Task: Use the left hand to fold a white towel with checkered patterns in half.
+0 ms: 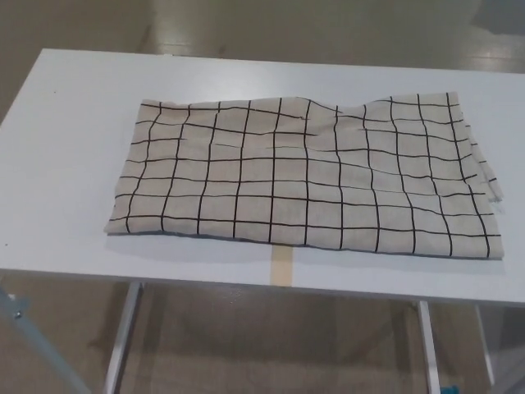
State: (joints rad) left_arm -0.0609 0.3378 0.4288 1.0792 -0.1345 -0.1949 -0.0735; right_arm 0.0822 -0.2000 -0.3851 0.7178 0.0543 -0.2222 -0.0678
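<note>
1. Hands: neither the left nor the right shows in the head view, so finger state can't be told for either. No forearm in shot.
2. Towel (305, 175): white/cream cloth with a black grid, lying on the table (66, 123), roughly centred and running wide across it, long side left to right.
3. Towel lies mostly flat. Some ripples through the middle, and a raised wrinkle at the far edge, right of centre.
4. Right end looks layered: a second cloth edge peeks out just past the top one along the far-right side, so more than one layer there. Can't tell how many.
5. Left end: edge is clean, corners are slightly rounded, far-left corner sits well in from the table's left edge.
6. Near edge of the towel sits close to the table's front edge, not overhanging. Far edge leaves a bare strip of tabletop behind it.
7. Right end comes near the table's right side; the picture cuts the table off there, so the margin can't be judged.
8. Tape strip (282, 265): short tan piece on the tabletop at the front edge, about mid-width, its far end touching or going under the towel's near edge.
9. Table: white top, white metal legs (123, 336) visible below at left and right.
10. Floor (271, 345): beige/grey, smooth, glare patches at the top of the frame.
</note>
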